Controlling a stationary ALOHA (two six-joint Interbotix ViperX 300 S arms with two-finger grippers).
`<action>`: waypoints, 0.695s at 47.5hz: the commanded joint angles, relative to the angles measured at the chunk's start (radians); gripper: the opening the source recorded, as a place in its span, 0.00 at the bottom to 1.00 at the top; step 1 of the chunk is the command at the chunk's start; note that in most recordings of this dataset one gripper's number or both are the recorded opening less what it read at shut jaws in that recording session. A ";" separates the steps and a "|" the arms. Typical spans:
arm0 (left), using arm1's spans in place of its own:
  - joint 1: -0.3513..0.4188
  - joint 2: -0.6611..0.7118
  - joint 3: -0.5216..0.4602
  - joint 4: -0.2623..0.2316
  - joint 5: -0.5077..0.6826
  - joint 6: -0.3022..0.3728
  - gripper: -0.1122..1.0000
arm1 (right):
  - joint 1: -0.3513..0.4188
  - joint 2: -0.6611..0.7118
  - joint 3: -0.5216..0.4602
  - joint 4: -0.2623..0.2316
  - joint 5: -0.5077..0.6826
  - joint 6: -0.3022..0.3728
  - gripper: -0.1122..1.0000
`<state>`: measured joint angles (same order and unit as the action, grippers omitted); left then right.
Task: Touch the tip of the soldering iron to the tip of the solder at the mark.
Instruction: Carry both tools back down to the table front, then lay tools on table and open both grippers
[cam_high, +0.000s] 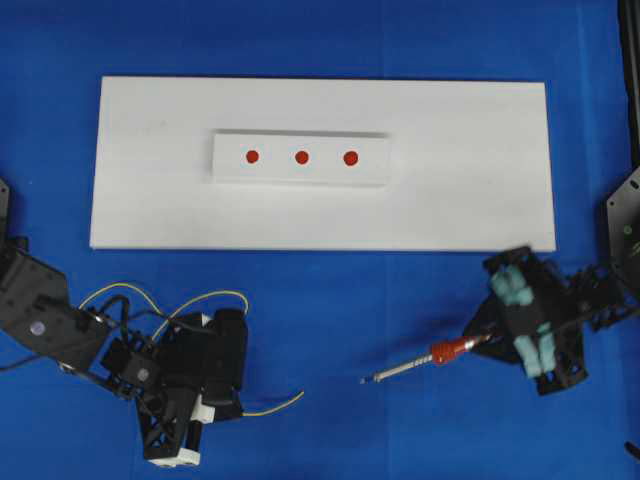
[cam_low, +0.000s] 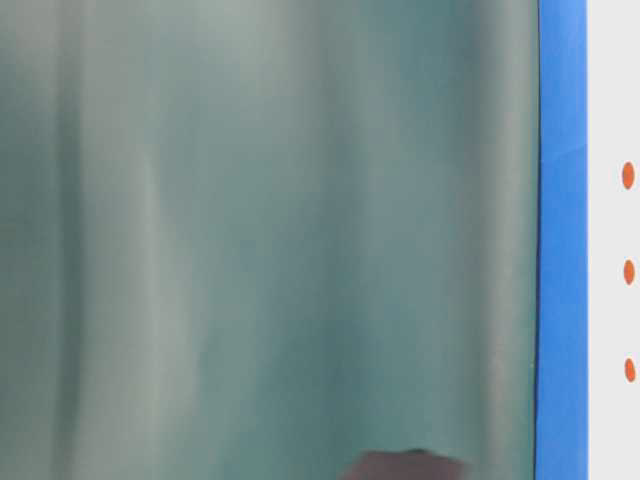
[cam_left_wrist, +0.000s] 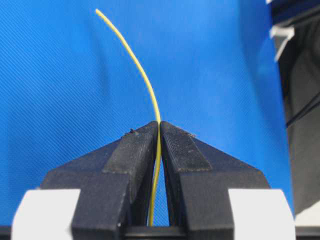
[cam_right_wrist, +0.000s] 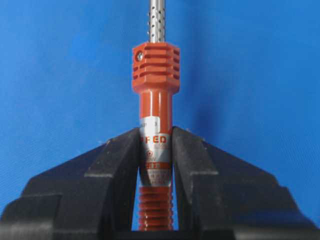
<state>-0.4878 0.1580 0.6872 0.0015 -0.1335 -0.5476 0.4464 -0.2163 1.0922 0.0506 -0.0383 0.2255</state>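
Note:
My left gripper (cam_left_wrist: 159, 122) is shut on the solder (cam_left_wrist: 145, 80), a thin yellow wire that curves up and left beyond the fingertips. From overhead, the left gripper (cam_high: 236, 405) sits at the lower left on the blue cloth. The solder's free end (cam_high: 285, 403) points right, and loops of it trail behind the arm. My right gripper (cam_right_wrist: 155, 131) is shut on the red-orange handle of the soldering iron (cam_right_wrist: 155, 70). Overhead, the right gripper (cam_high: 480, 344) holds the iron (cam_high: 420, 364) low at the lower right, tip pointing left. Three red marks (cam_high: 301, 157) lie far from both tips.
The marks sit on a small white block (cam_high: 375, 160) on a large white board (cam_high: 480, 170) across the back of the blue cloth (cam_high: 340, 300). The table-level view is mostly blocked by a blurred grey-green surface (cam_low: 270, 240); the marks (cam_low: 629, 271) show at its right edge.

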 joint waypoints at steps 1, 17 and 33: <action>-0.006 0.017 -0.029 0.002 -0.011 0.002 0.13 | 0.012 0.067 -0.025 0.002 -0.066 0.008 0.16; -0.011 0.058 -0.034 0.002 -0.006 0.000 0.13 | 0.015 0.176 -0.077 0.003 -0.097 0.025 0.16; 0.008 0.038 -0.015 0.002 0.106 -0.002 0.39 | 0.014 0.176 -0.078 0.003 -0.097 0.026 0.16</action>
<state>-0.4924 0.2240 0.6703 0.0000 -0.0598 -0.5492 0.4587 -0.0353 1.0262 0.0506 -0.1289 0.2516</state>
